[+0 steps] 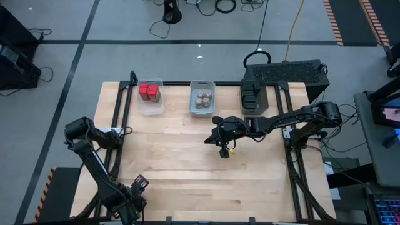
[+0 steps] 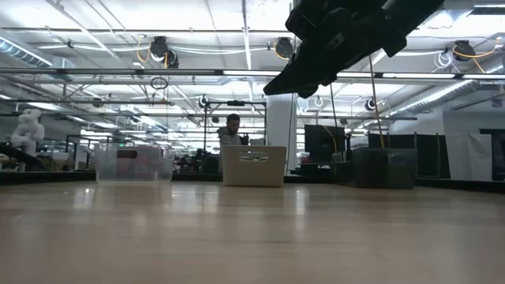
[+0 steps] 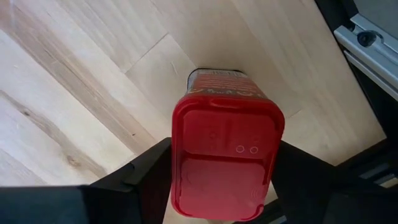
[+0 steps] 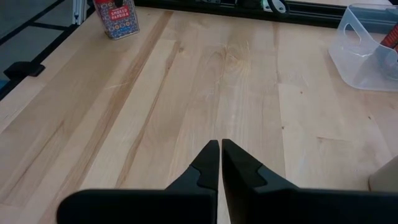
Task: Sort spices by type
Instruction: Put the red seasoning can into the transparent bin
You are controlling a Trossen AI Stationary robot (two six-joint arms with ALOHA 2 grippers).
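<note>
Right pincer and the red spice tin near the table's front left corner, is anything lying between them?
No. The right wrist view shows only bare wood between the shut right pincer and the red spice tin.

Table [image 1: 187, 169]: pale wood planks, visible grain, smooth satin finish.
Red spice tin [image 3: 227, 155]: glossy red plastic lid, printed body.
Clear bin [image 4: 367, 53], at 11 o'clock on the table: transparent glossy plastic.
Grey bin [image 1: 202, 100], at 12 o'clock: matt plastic.
Left gripper fingers [image 3: 146, 177]: matt black plastic.
Table frame [image 1: 294, 169]: dark metal rails.
</note>
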